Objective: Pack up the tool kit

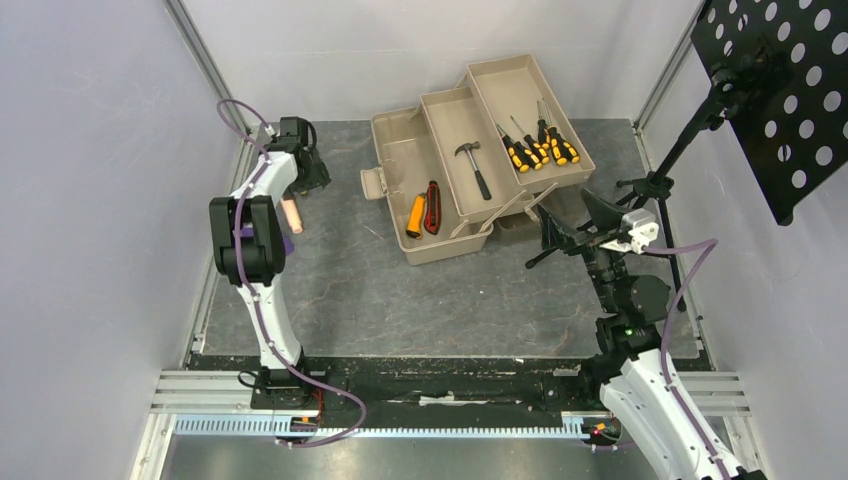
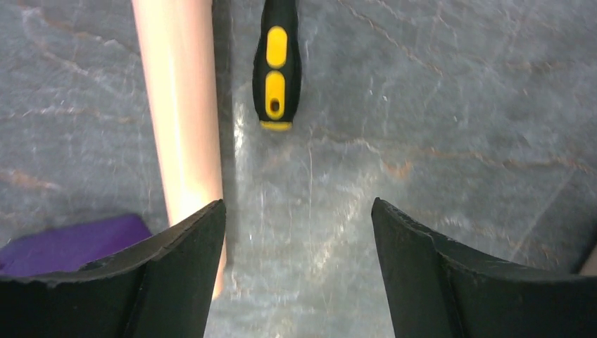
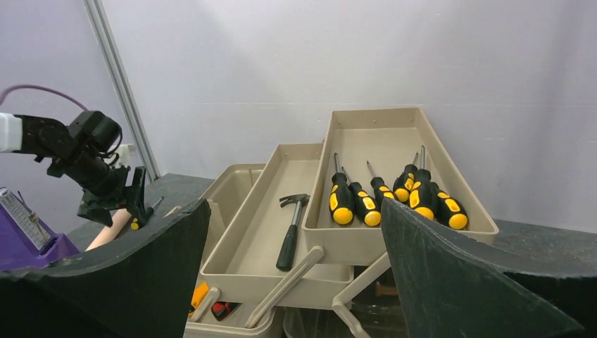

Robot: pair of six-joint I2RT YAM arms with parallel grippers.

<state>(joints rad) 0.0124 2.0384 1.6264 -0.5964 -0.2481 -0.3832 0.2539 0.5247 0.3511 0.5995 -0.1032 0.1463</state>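
Most of the kit looks stowed: the tan toolbox (image 1: 398, 150) stands open at the far middle of the table (image 1: 400, 300), screwdrivers (image 1: 538, 148) in its top tray (image 1: 508, 85), hammer (image 1: 474, 165) in the middle tray (image 1: 448, 115), utility knife (image 1: 432, 207) in the base. One loose screwdriver (image 2: 277, 70) lies on the table beside a beige rod (image 2: 179, 105), just ahead of the left gripper (image 2: 297, 204), whose jaws are spread and empty; the right gripper (image 3: 296, 204), also wide and empty, hangs near the box. Stowing that tool and folding the trays shut appear to remain.

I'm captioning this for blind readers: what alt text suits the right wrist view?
An open tan toolbox framed by the open right gripper: yellow-and-black screwdrivers lie in its upper tray, a hammer in the middle tray. The left arm is at far left.
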